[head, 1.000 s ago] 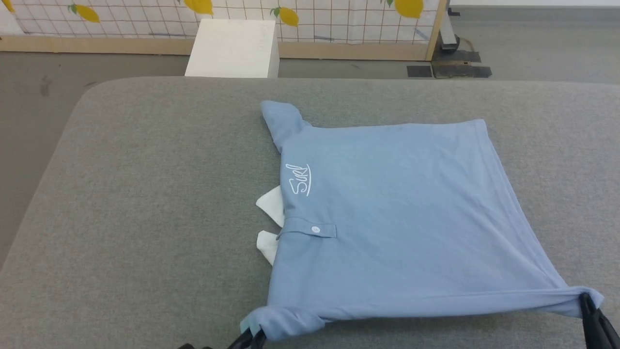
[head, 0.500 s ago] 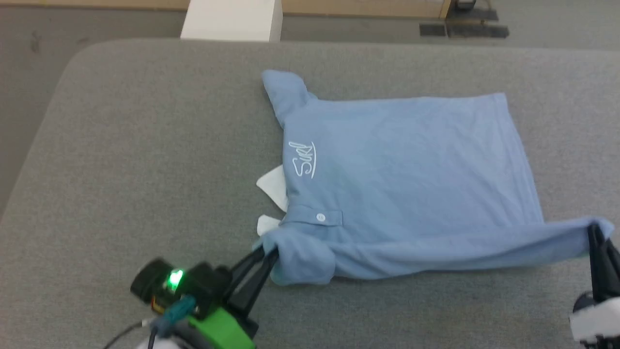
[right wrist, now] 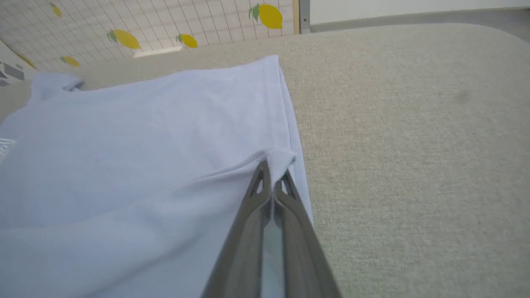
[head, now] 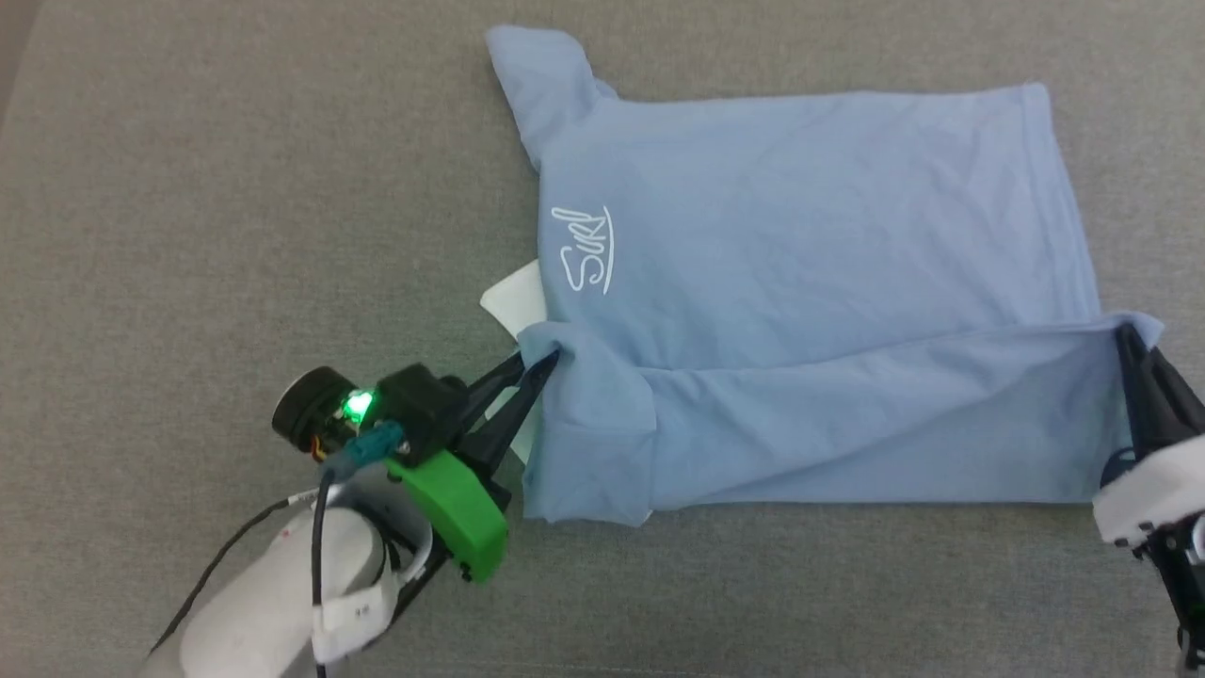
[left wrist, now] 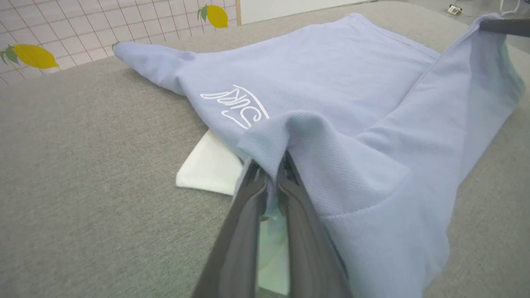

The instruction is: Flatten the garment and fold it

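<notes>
The garment [head: 810, 226], a light blue polo shirt with a white line logo [head: 584, 250], lies on the grey padded table [head: 188, 188] with its near long edge lifted and carried over its middle. My left gripper [head: 539, 358] is shut on the near sleeve and shoulder corner [left wrist: 273, 136], beside a white collar point [head: 513, 297]. My right gripper [head: 1125, 334] is shut on the near hem corner [right wrist: 281, 159]. Between the two grips the raised strip [head: 847, 414] sags over the shirt body. The placket is hidden under the fold.
The far sleeve [head: 532, 75] points toward the table's far side. A lemon-patterned gridded screen [left wrist: 33, 54] stands beyond the table. Bare grey table surface stretches to the left [head: 188, 235] and right [right wrist: 414, 145] of the shirt.
Both grippers have carried the shirt's near edge away from me and over its middle, covering the placket. The head camera has tilted down, so the floor and white box left the picture.
</notes>
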Motion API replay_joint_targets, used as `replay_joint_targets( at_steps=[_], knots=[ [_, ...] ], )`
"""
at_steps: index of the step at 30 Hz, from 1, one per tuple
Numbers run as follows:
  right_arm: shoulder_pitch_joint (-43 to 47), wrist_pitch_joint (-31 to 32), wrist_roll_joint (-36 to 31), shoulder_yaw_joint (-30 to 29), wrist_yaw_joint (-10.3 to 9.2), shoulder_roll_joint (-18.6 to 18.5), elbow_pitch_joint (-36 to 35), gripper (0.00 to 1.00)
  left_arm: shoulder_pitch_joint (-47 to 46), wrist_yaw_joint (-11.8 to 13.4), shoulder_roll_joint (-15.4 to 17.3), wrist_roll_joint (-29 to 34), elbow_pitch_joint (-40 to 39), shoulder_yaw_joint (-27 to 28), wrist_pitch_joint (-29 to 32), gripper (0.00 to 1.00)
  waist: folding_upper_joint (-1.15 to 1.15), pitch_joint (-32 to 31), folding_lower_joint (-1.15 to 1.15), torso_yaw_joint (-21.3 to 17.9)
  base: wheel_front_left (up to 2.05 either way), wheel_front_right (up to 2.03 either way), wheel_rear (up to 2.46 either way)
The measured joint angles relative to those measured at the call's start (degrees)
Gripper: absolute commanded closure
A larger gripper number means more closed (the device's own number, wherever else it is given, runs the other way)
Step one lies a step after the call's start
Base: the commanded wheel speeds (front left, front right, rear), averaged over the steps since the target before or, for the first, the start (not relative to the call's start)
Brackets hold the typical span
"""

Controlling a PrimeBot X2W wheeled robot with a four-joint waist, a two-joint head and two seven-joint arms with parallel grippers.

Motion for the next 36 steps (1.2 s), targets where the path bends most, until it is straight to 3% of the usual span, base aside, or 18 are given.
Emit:
replay_joint_targets(
  at_steps=[11, 12, 13, 14, 21, 27, 32, 36],
  knots=[
    [-5.98, 6.76, -1.71, 4.25, 0.01, -3.04, 9.25, 1.0, -4.03, -3.48, -3.2, -3.85, 10.23, -0.74, 1.69, 1.0, 0.0, 3.68, 0.01, -0.16, 0.0, 0.0, 0.0],
    [-6.68, 7.0, -1.71, 3.6, 0.01, -2.9, 9.96, 0.07, -4.55, -3.49, -4.22, -4.37, 11.52, -0.44, 1.24, 0.55, 0.0, 3.89, 0.01, 0.1, 0.0, 0.0, 0.0],
    [-6.84, 7.0, -1.71, 3.49, 0.01, -2.91, 10.0, 0.0, -4.61, -3.31, -4.52, -4.45, 11.79, -0.22, 0.68, 0.1, 0.0, 3.93, 0.01, 0.2, 0.0, 0.0, 0.0],
    [-6.95, 6.98, -1.71, 3.34, 0.01, -2.88, 9.98, 0.0, -4.62, -3.03, -4.8, -4.75, 12.07, -0.04, 0.32, 0.0, 0.0, 3.92, 0.01, 0.27, 0.0, 0.0, 0.0],
    [-6.98, 6.94, -1.41, 2.12, 0.0, -2.44, 8.55, 0.0, -3.76, -1.88, -5.97, -7.46, 12.16, 1.59, -1.54, 0.0, 0.0, 2.18, 0.01, 0.5, 0.0, 0.0, 0.0],
    [-3.52, 7.75, -0.4, -1.59, 0.0, -0.15, 2.72, 0.0, 2.18, 1.67, -3.81, -9.56, 6.73, 3.55, -2.32, 0.0, 0.0, -0.98, 0.01, 0.79, 0.0, 0.0, 0.0],
    [0.67, 6.04, -2.12, -6.67, 0.0, 3.15, -3.8, 0.0, 9.44, 9.11, -0.74, -9.33, -0.86, 7.12, -5.47, 0.0, 0.0, -4.21, 0.01, 1.39, 0.0, 0.0, 0.0],
    [2.43, 0.86, -4.05, -10.16, 0.0, 6.03, -7.92, 0.0, 14.64, 15.66, -0.74, -6.13, -8.06, 11.81, -7.89, 0.0, 0.0, -6.65, 0.0, 1.98, 0.0, 0.0, 0.0]
  ],
)
